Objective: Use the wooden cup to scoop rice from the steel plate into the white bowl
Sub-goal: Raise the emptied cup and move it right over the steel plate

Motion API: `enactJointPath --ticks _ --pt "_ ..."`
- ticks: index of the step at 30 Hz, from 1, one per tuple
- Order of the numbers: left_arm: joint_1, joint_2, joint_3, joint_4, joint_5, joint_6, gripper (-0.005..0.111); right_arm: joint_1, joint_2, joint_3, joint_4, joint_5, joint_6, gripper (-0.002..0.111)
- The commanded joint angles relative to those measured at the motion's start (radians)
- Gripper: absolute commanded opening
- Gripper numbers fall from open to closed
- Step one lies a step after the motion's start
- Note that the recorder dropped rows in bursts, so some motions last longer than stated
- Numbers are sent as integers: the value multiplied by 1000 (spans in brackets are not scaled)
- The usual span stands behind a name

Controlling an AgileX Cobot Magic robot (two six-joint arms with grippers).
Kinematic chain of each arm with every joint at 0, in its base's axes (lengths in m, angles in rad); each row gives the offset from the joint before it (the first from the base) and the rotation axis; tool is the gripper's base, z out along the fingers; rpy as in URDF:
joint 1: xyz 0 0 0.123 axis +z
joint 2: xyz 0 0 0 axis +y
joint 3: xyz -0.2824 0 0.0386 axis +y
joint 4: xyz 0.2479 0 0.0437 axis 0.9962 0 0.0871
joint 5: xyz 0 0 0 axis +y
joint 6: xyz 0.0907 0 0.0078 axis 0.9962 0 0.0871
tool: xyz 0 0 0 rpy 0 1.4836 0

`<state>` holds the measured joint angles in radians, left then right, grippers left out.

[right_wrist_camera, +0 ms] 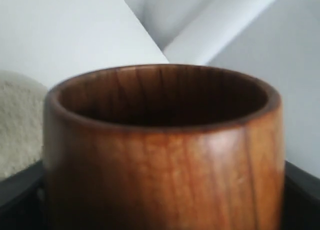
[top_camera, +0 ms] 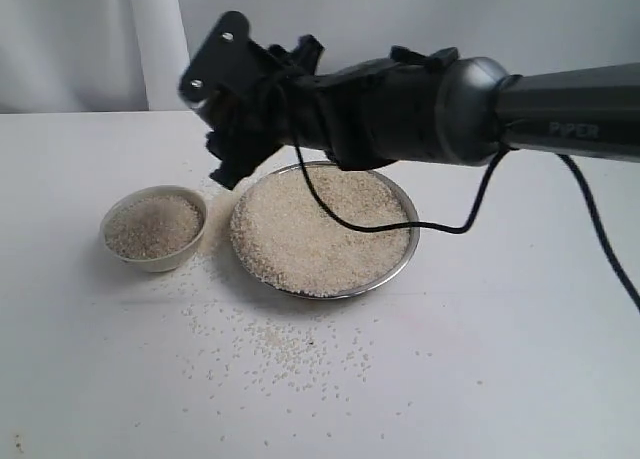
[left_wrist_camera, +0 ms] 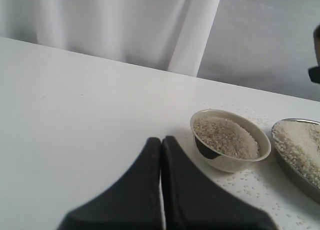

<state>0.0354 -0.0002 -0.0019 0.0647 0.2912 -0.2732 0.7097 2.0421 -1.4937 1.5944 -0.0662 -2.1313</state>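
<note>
Squarely inside the right gripper (top_camera: 230, 164), the wooden cup (right_wrist_camera: 165, 155).

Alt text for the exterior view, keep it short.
A black arm reaches in from the right, its end above the gap between a white bowl and a steel plate, both holding rice. Loose grains are scattered on the white table in front.
</note>
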Motion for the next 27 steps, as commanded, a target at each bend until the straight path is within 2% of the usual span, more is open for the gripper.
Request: enactJointPath --ticks 1,6,12,15,19,27 --pt "-5 0 2 -4 -6 -2 0 -80 -55 95 109 -2 -11 0" --pt "-5 0 2 -4 -6 -2 0 -154 -104 133 144 -9 -11 0" --pt "-5 0 2 -4 -6 -2 0 -211 -118 133 150 -213 2 0" --pt "-5 0 2 -4 -6 -2 0 -223 -118 133 150 -231 -7 0" --pt "-5 0 2 -4 -6 -2 0 -221 -118 139 150 -208 -13 0" --pt "-5 0 2 -4 -6 -2 0 -221 -118 188 150 -23 -13 0"
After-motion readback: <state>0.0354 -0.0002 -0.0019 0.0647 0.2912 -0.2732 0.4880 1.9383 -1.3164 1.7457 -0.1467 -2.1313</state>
